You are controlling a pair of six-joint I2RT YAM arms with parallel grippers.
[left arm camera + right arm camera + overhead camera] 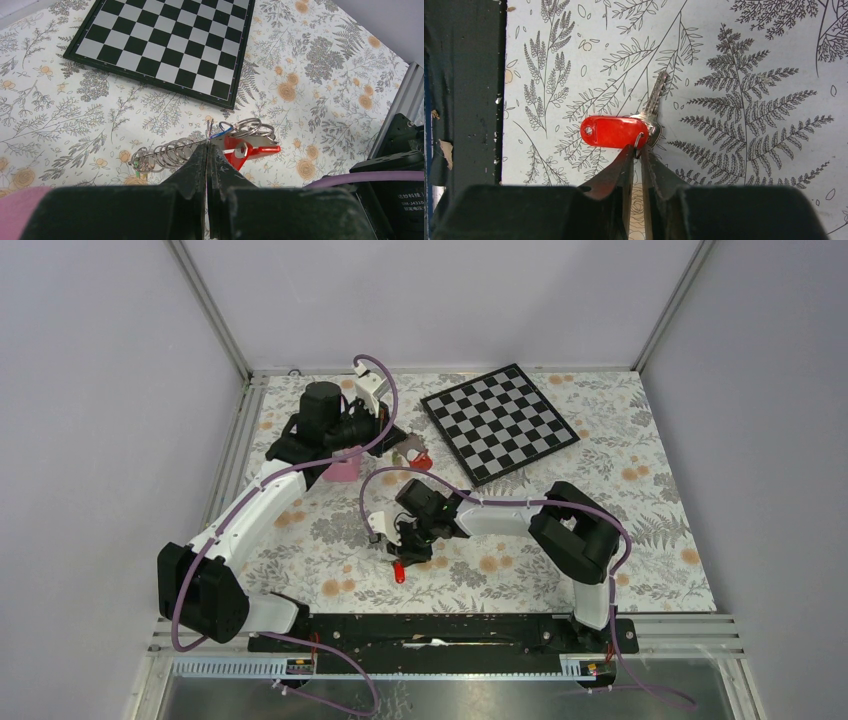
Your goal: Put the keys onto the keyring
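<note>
Pinching the small split ring of a metal key with an oblong red plastic tag, my right gripper has its fingers pressed nearly together. The tag sticks out left in the wrist view and the blade points away. Can't tell if it's off the table. The long red-and-grey carabiner-like keyring is held in the air farther out than it, by the black-and-white chessboard corner. My left gripper clamps its wire side, fingers pressed together. A pink block sits beside the left wrist.
</note>
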